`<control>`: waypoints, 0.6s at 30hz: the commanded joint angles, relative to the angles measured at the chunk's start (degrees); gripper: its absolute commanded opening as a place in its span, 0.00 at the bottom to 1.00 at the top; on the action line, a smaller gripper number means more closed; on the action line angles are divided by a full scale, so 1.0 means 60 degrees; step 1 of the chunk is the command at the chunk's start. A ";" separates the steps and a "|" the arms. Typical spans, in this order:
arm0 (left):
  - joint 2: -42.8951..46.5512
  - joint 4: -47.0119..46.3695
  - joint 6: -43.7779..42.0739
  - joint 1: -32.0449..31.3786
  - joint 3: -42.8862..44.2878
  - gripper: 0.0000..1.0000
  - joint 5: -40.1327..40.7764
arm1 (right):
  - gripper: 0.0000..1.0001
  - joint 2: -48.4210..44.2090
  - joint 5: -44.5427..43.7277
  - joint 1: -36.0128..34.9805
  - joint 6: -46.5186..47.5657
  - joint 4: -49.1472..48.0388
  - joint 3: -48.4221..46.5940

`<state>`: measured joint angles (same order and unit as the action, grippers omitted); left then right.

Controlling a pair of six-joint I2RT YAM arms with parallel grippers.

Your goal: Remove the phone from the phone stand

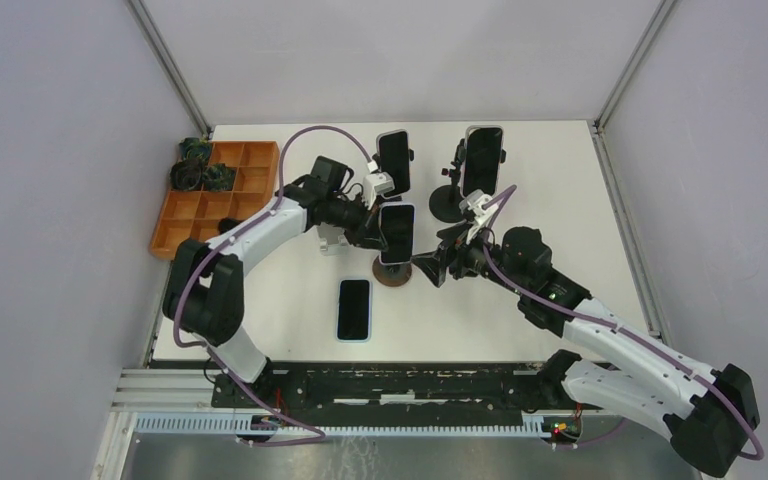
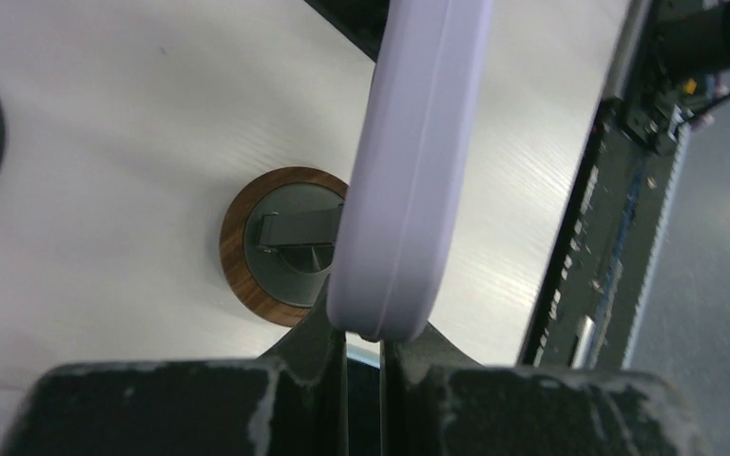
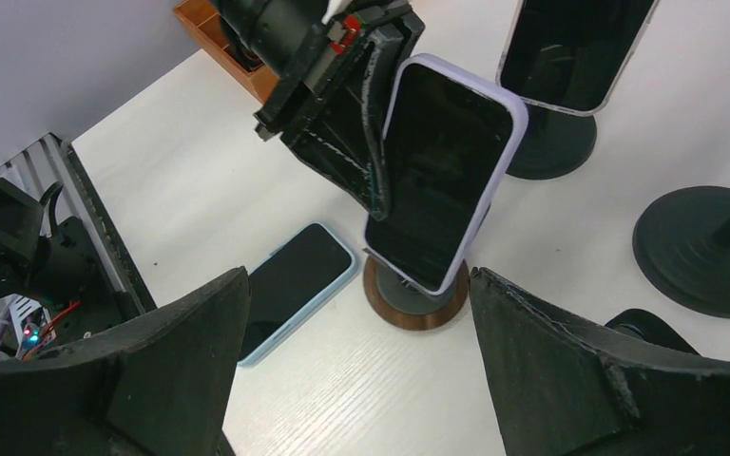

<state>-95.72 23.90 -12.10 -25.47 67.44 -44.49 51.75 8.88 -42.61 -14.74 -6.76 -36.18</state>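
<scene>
A phone in a lavender case (image 1: 396, 232) is tilted over a small stand with a round wood-rimmed base (image 1: 394, 273). My left gripper (image 1: 375, 225) is shut on the phone's side edge. The left wrist view shows the phone (image 2: 409, 171) edge-on between my fingertips (image 2: 328, 332), with the stand base (image 2: 233, 256) and its grey bracket beside it. In the right wrist view the phone (image 3: 442, 171) hangs over the base (image 3: 409, 309); I cannot tell if they touch. My right gripper (image 3: 356, 370) is open and empty, held well above the table just right of the base (image 1: 440, 262).
A phone in a light blue case (image 1: 355, 308) lies flat near the front, also in the right wrist view (image 3: 295, 285). Two more phones (image 1: 393, 163) (image 1: 482, 158) stand on black stands behind. An orange compartment tray (image 1: 215, 195) sits at the far left.
</scene>
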 commanded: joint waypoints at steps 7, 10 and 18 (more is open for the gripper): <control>0.1118 0.7341 -0.5034 0.0044 0.2673 0.02 -0.3504 | 0.91 0.0321 0.2429 0.0366 -0.0681 -0.1568 0.0298; 0.1337 0.8490 -0.5786 0.0045 0.3149 0.02 -0.3841 | 0.91 0.0447 0.2863 0.0364 -0.1214 -0.2321 0.0472; 0.2475 0.8330 -0.4979 0.0040 0.2811 0.02 -0.3859 | 0.86 0.1186 0.3887 0.0352 -0.2950 -0.4636 0.0596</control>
<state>-85.03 71.99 -40.86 -25.15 83.31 -60.80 57.28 27.22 -40.69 -25.36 -22.63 -32.73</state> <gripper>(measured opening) 0.133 0.880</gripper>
